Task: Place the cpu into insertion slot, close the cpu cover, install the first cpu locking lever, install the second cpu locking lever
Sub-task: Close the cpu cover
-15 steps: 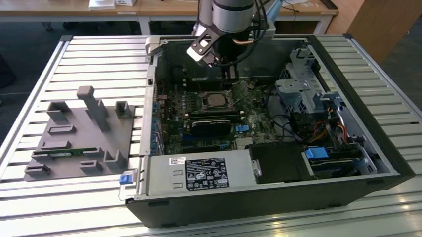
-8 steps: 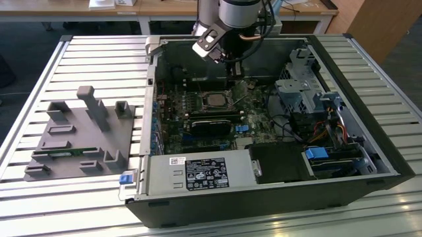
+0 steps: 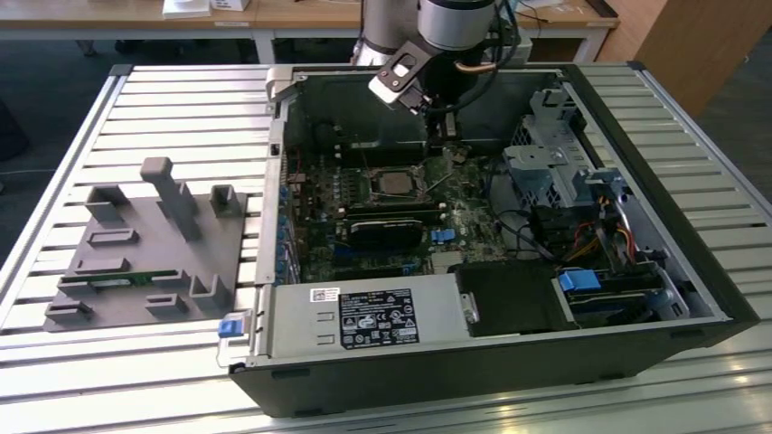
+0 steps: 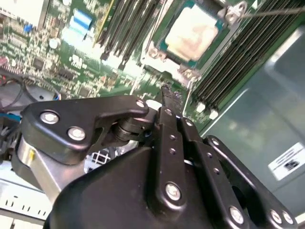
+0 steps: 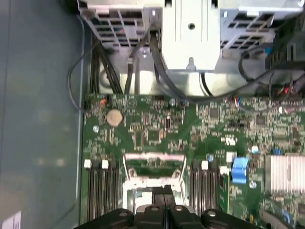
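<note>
The cpu (image 3: 392, 183) (image 4: 193, 33) lies with its pale metal top up in the insertion slot (image 4: 152, 51) on the green board inside the open computer case (image 3: 675, 226). In the first wrist view the cpu cover (image 5: 153, 156) stands tilted up, a silvery frame with the board showing through its window. A thin wire locking lever (image 4: 271, 12) sticks out past the socket's corner. My gripper (image 3: 443, 143) (image 4: 167, 95) (image 5: 164, 191) hangs low over the socket's edge by the cover, fingers pressed together. I cannot tell whether they touch the cover.
Black memory slots (image 4: 128, 24) flank the socket. A drive cage (image 3: 549, 163) and cables (image 5: 143, 57) fill the case on the exterior view's right, with the power supply (image 3: 362, 316) in front. A grey fixture block (image 3: 145, 244) sits on the slatted table at the exterior view's left.
</note>
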Controlling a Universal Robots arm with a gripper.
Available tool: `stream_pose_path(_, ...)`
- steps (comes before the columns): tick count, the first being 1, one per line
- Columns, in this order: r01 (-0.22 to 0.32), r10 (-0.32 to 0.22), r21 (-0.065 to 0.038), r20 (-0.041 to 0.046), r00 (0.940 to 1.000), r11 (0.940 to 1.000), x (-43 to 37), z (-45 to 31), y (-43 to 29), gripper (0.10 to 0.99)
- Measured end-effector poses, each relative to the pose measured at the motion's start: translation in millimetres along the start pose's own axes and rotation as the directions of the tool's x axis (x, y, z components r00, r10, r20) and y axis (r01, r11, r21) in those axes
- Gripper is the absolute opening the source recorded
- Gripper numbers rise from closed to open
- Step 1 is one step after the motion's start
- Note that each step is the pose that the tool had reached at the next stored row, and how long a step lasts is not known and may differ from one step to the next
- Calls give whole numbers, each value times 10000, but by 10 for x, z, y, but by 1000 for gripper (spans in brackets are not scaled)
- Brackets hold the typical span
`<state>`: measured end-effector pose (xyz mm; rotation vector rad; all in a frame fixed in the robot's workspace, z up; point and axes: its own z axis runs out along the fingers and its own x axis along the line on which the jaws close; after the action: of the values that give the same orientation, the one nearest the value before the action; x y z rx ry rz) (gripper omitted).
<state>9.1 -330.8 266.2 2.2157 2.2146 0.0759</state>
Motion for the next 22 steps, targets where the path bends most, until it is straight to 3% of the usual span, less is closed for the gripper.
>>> stream_pose_path(9,-1,1,15,-16,10000,10000,0,7,138,106)
stream_pose_path(22,-3,3,52,-27,10000,10000,0,18,244,106)
